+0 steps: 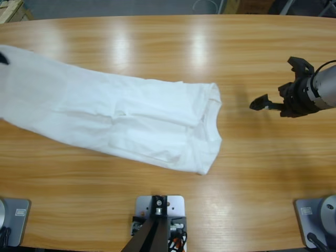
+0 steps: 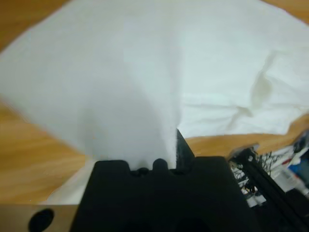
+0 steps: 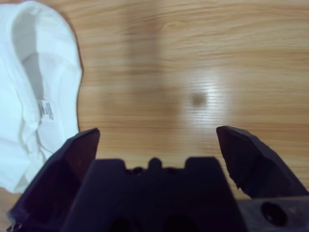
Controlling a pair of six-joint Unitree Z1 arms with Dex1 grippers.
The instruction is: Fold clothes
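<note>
Across the left and middle of the desk [image 1: 157, 47], the T-shirt [image 1: 131, 118] is lying folded lengthwise, collar rightward. Left fingers [image 2: 164, 150] are pinching its far-left fabric; right fingers [image 3: 159, 145] are hovering wide, just beside the collar. Pulling one-handed risks dragging the shirt and undoing the fold.
</note>
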